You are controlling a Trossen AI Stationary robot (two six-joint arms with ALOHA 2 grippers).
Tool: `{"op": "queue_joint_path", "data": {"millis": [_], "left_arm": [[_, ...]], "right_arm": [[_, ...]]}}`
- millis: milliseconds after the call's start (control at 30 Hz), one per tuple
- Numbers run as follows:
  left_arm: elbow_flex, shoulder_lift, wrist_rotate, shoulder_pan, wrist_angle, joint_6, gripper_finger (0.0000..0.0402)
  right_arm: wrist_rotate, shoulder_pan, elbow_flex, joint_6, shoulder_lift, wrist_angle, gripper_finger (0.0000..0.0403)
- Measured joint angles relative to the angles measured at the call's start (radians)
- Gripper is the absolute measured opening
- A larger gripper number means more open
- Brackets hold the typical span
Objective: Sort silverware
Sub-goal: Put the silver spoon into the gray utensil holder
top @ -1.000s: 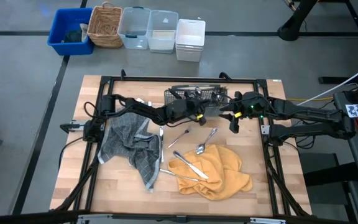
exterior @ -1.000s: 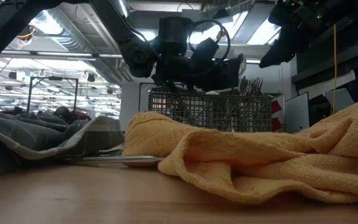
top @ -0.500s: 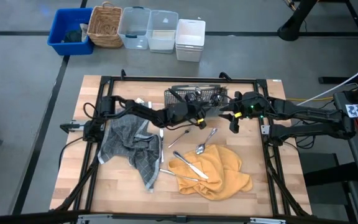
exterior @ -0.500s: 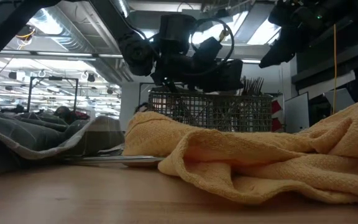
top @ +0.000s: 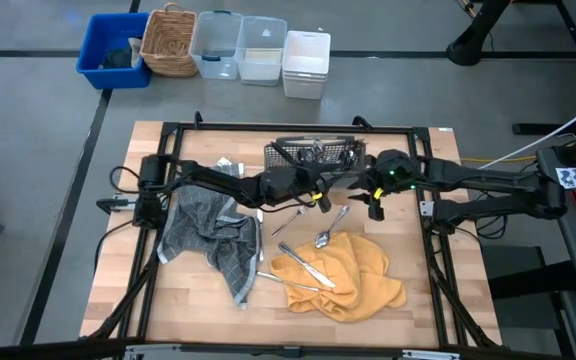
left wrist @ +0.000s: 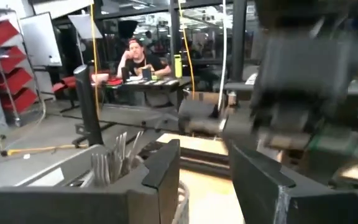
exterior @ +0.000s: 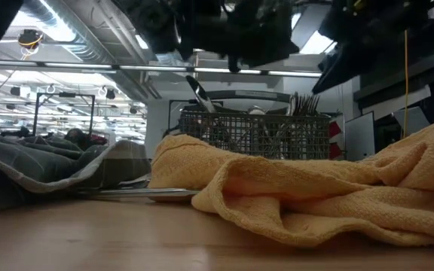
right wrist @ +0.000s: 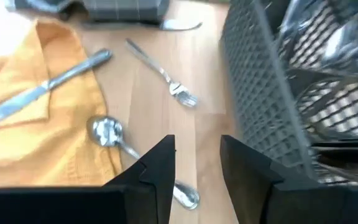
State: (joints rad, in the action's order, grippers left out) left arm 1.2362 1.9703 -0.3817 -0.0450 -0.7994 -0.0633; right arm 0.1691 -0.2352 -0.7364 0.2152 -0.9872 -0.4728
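Left gripper [top: 320, 199] just beside caddy [top: 313, 154], fingers apart, holding nothing. Right gripper [top: 372, 203] near caddy's other end — fingers [right wrist: 160, 163] apart, empty. Fork [right wrist: 164, 76] on bare wood beside caddy; spoon's bowl on yellow towel's edge; knife [right wrist: 39, 90] on yellow towel [top: 348, 275]. More silverware [exterior: 301, 105] upright in caddy.

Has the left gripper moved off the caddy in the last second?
No. The left gripper has mainly risen and is still just beside the mesh caddy, jaws open and empty.
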Motion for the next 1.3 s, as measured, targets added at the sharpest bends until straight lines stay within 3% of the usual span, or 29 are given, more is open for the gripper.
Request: {"op": "queue_joint_path", "data": {"millis": [133, 400, 600, 767, 900, 1300], "left_arm": [[0.0, -0.079, -0.001, 0.017, 0.148, 0.011, 0.0127], [-0.002, -0.262, -0.001, 0.043, 0.612, 0.134, 0.0127], [-0.002, -0.389, 0.004, 0.055, 0.945, 0.281, 0.0127], [-0.002, -0.479, 0.007, 0.068, 1.159, 0.341, 0.0127], [-0.002, -0.535, 0.008, 0.09, 1.276, 0.345, 0.0127], [-0.002, -0.592, 0.009, 0.142, 1.402, 0.357, 0.0127]], "right_arm": [[0.033, 0.0, 0.0, 0.062, -0.081, 0.006, 0.0128], [0.156, 0.009, 0.0, 0.161, -0.244, 0.055, 0.0128], [0.152, 0.096, 0.001, 0.218, -0.36, 0.171, 0.0128], [0.055, 0.185, 0.001, 0.277, -0.442, 0.226, 0.0128], [-0.024, 0.22, 0.0, 0.288, -0.498, 0.244, 0.0128], [-0.028, 0.223, 0.0, 0.282, -0.631, 0.253, 0.0128]]}}
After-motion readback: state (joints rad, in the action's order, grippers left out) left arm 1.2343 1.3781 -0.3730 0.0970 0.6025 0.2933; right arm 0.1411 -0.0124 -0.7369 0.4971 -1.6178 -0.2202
